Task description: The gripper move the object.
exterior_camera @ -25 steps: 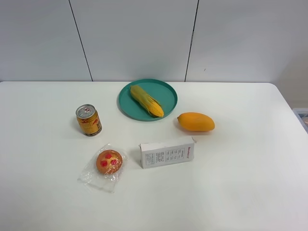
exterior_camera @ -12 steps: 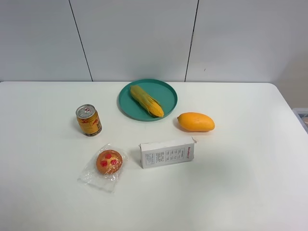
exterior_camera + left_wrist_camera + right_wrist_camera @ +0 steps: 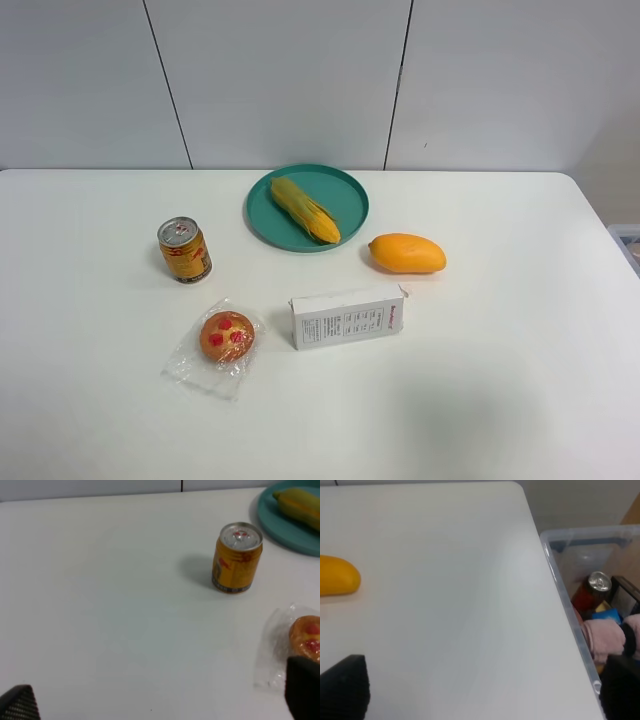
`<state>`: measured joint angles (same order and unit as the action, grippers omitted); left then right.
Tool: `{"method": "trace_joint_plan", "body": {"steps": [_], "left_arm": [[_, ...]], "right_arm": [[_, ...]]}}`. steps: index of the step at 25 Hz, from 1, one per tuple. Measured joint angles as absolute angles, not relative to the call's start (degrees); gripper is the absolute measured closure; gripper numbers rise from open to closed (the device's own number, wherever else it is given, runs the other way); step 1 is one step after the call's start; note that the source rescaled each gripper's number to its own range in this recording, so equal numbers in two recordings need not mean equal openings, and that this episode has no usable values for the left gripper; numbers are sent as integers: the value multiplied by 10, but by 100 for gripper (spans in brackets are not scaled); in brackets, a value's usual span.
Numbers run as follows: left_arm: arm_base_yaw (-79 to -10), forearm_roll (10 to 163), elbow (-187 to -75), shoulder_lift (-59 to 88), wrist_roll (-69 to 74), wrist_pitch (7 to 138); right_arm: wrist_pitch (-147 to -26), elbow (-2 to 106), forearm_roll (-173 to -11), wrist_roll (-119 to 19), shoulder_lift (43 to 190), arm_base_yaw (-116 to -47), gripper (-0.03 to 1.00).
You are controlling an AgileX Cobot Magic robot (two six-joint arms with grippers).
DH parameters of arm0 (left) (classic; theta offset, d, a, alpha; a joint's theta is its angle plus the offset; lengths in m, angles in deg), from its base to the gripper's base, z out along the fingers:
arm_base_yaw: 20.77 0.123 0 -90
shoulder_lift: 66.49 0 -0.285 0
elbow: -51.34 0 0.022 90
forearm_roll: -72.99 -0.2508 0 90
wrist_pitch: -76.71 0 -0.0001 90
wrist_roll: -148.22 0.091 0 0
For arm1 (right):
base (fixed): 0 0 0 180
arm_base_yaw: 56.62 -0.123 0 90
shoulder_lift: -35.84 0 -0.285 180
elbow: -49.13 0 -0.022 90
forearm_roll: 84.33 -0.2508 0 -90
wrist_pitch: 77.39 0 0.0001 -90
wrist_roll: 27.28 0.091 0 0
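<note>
On the white table (image 3: 100,400), taking the teal plate (image 3: 345,195) as the landmark, a gold drink can (image 3: 184,249) stands upright to the left of the plate and a little nearer the camera, well apart from it. Nearer still, below the can, a round orange bun with red spots sits in a clear wrapper (image 3: 225,338). The corn (image 3: 304,208) lies on the plate itself, slanted across its left half, green husk end toward the wall and yellow tip toward the plate's front rim. In front of the plate, a white carton (image 3: 347,317) lies on its side, just right of the bun. A mango (image 3: 406,253) rests on the table just beside the plate's right front edge, not touching it. The left gripper (image 3: 160,705) shows only two dark fingertips at the corners of its wrist view, spread wide apart with nothing between them. The right gripper (image 3: 480,690) likewise has its fingertips far apart and empty, above the table's right edge, beside a clear plastic bin (image 3: 570,605) holding a can and cloth.
</note>
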<state>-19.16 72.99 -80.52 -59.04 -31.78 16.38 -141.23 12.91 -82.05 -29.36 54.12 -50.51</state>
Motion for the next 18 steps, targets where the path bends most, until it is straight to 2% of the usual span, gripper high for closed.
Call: {"method": "trace_joint_plan", "body": {"steps": [8,18], "left_arm": [[-192,730,-805,-590,-318,164],[-192,730,-805,-590,-318,164]], "right_arm": [[-1371,53,-847,-294,439,-505,12],[-1372,15,-855,-294,435,-505,12]]}}
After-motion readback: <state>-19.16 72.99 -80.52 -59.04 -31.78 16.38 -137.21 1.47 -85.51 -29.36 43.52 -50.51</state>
